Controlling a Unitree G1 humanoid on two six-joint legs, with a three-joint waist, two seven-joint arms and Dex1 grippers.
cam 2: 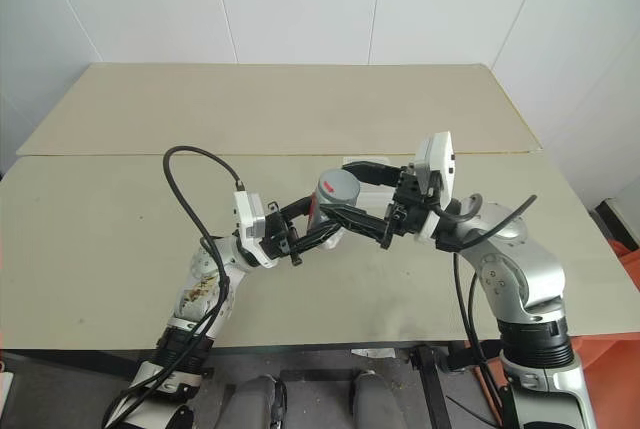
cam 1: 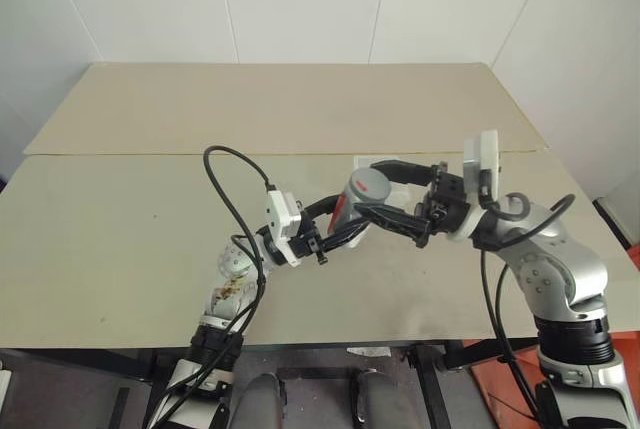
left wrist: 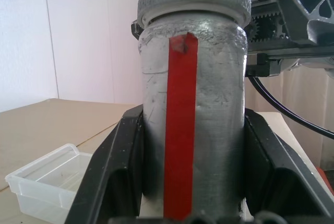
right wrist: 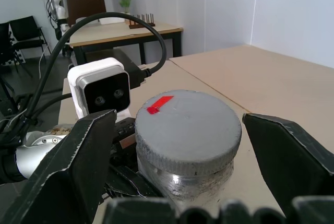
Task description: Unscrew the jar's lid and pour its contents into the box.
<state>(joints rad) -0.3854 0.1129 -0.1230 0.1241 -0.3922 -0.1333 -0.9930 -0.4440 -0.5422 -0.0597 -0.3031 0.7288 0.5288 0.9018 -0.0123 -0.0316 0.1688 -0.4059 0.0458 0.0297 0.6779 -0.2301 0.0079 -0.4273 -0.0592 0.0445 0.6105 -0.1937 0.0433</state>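
My left gripper (cam 1: 343, 219) is shut on the jar (left wrist: 193, 130), its black fingers (left wrist: 112, 172) pressing both sides of the body, which has a red strip down it. The jar is held tilted above the table. Its grey ribbed lid (right wrist: 188, 125), marked with a small red tab, sits on top. My right gripper (right wrist: 188, 135) straddles the lid from the other side, open, with a gap between each finger and the lid's rim. The clear plastic box (left wrist: 47, 182) lies on the table behind the jar, partly hidden by the grippers in the head views.
The beige table (cam 1: 150, 209) spreads wide to the left and back, with a seam running across it. A black cable (cam 1: 225, 189) loops up from my left wrist. White walls stand behind the table's far edge.
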